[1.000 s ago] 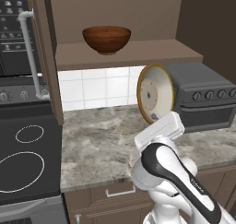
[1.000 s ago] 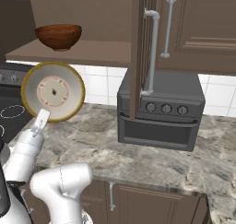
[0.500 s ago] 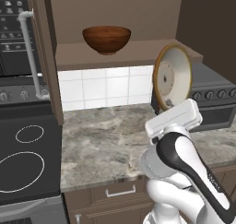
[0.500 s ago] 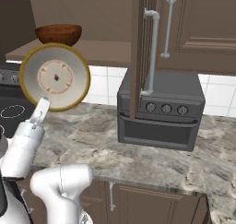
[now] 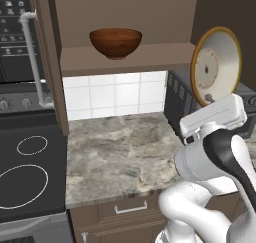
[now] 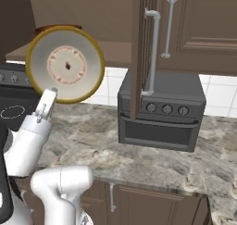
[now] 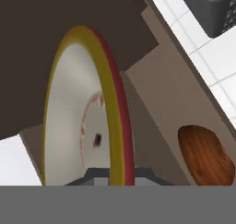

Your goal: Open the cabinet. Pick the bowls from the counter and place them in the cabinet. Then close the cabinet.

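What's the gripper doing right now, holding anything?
Gripper: shut on the shallow round bowl with tan rim and cream-white inside, gripped by its rim and held on edge, raised near the open cabinet shelf.

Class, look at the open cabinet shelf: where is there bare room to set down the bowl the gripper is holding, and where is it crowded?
The shelf lies bare right of the wooden bowl, up to the cabinet's right side. Left of that bowl, a narrower strip runs to the open door. The shelf's middle is taken. The gripper holds the cream bowl on edge.
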